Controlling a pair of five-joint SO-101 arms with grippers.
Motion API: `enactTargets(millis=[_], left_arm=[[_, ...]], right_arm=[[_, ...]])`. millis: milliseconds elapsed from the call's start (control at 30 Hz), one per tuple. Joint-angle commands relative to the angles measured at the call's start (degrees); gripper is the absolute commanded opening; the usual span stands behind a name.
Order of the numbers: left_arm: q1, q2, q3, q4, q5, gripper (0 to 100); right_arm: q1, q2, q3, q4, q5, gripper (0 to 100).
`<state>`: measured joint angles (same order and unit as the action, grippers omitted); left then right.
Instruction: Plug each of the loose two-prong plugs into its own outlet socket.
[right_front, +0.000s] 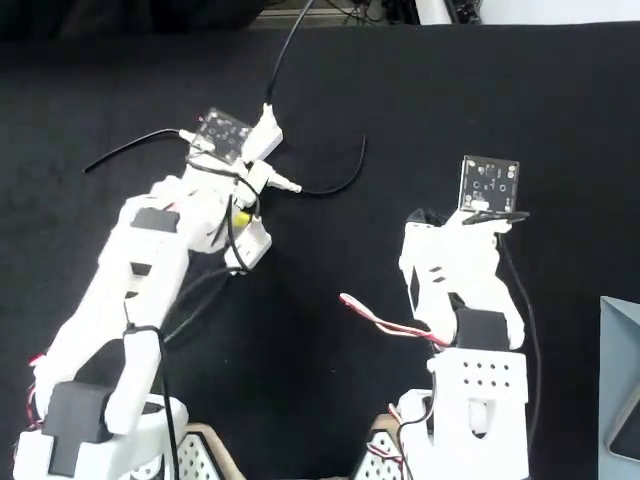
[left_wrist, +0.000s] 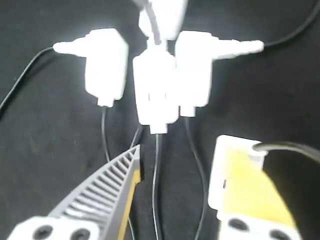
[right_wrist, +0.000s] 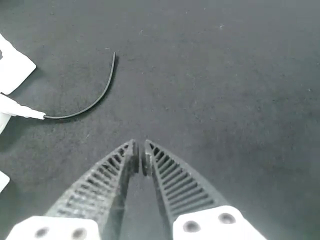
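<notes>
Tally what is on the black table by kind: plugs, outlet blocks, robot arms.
Outlet block: 1
White plugs flanking it: 2
Corded white piece at its end, kind unclear: 1
Robot arms: 2
Corded white piece by the left gripper's right finger: 1
Total: 7

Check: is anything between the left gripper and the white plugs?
No object blocks it. Only thin black cords trail from the plugs across the mat, running between the left gripper's open fingers.
</notes>
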<state>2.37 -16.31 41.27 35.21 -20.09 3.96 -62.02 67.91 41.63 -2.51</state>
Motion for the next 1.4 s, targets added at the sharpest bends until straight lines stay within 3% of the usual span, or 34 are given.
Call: enactTargets(millis=[0, 233, 467, 767, 900, 1067, 1367], left_arm=[[-1.36, -1.14, -3.91, 2.55, 1.32, 31], [-1.27, -8.09, -11.74, 21.36, 1.58, 31], [-4.53, -26.73, -12.09, 30.15, 6.68, 24], [-6.02, -51.6, 8.13, 29.8, 7.12, 10], [-5.93, -62.42, 19.21, 22.95, 7.12, 3], [-5.93, -72.79, 33.71, 16.26, 7.12, 4], [-6.02, -87.65, 47.69, 16.35, 10.73, 4]], right_arm=[[0.44, -0.84, -0.04, -0.97, 0.26, 1.5], [-1.85, -0.92, -0.84, 0.53, 0.44, 1.5], [-8.88, -1.27, -11.38, 17.23, 3.52, 1.5], [-10.11, -1.36, -10.24, 21.01, 3.87, 1.3], [-10.2, -1.36, -7.16, 20.66, 3.6, 1.3], [-10.02, -1.36, -5.05, 20.57, 3.6, 1.2], [-9.93, -5.93, -3.21, 21.1, 3.6, 1.2]])
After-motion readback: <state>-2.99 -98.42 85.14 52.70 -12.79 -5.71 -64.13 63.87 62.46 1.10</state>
